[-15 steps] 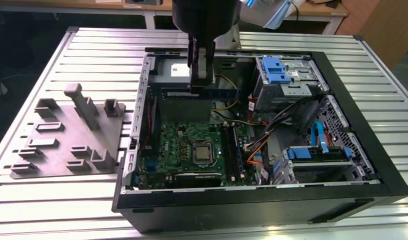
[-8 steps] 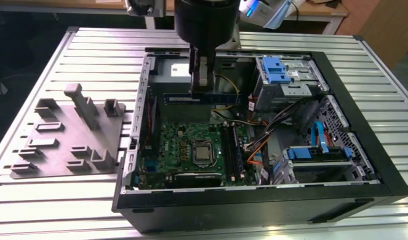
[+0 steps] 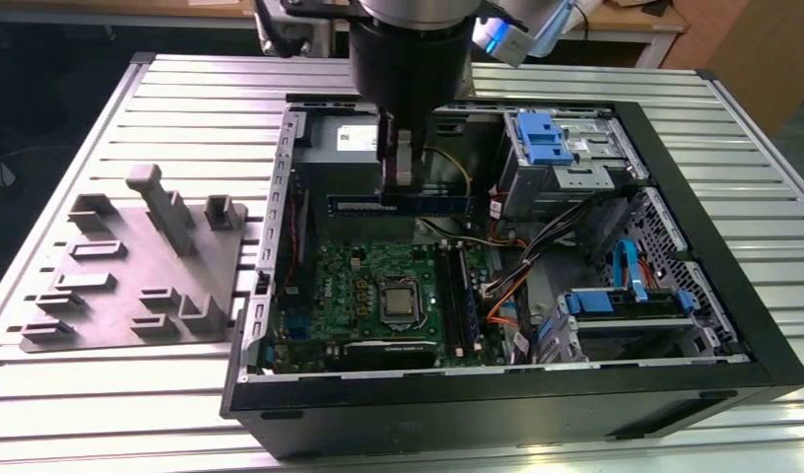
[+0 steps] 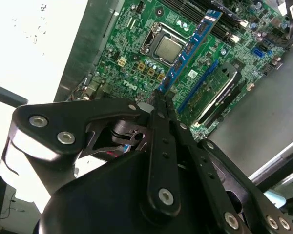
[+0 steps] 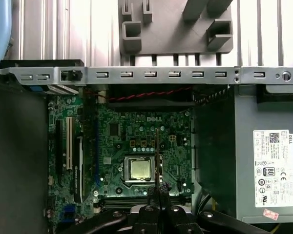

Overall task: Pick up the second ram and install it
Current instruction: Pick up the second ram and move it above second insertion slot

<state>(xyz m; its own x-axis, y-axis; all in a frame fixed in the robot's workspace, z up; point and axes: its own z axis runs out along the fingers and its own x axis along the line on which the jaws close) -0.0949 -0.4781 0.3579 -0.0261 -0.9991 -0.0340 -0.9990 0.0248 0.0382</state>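
1. The gripper (image 3: 402, 189) hangs from the arm over the open computer case (image 3: 717, 296). Its fingers are clamped on the second ram (image 3: 399, 204), taking it near the middle of its upper edge.
2. The second ram is held level in the air inside the case's opening, above the motherboard (image 3: 363, 286) and not seated in any slot. In the exterior view it lies between the power supply (image 3: 336, 138) and the processor socket (image 3: 399, 301).
3. Edges: on the exterior view's left the stick's end stops short of the case's side wall (image 3: 281, 197). Its other end comes near the cables (image 3: 448, 168) and the drive cage (image 3: 554, 148).
4. Room: there is open space under the stick down to the board. The memory slots (image 3: 457, 296) lie on the exterior view's right of the socket, and the stick sits crosswise to them.
5. The second wrist view adds the stick's blue face (image 4: 190, 44), running out from the closed gripper (image 4: 160, 96) past the socket (image 4: 168, 48).
6. The first wrist view adds the stick edge-on, a thin line (image 5: 157, 151) running from the gripper (image 5: 158, 189) beside the socket (image 5: 139, 169). It also shows the case's slotted rail (image 5: 161, 74) and the power supply's labelled side (image 5: 263, 161).
7. The fixture plate (image 3: 126, 266) is gray and lies on the slatted table (image 3: 113, 99) outside the case, well apart from the stick.
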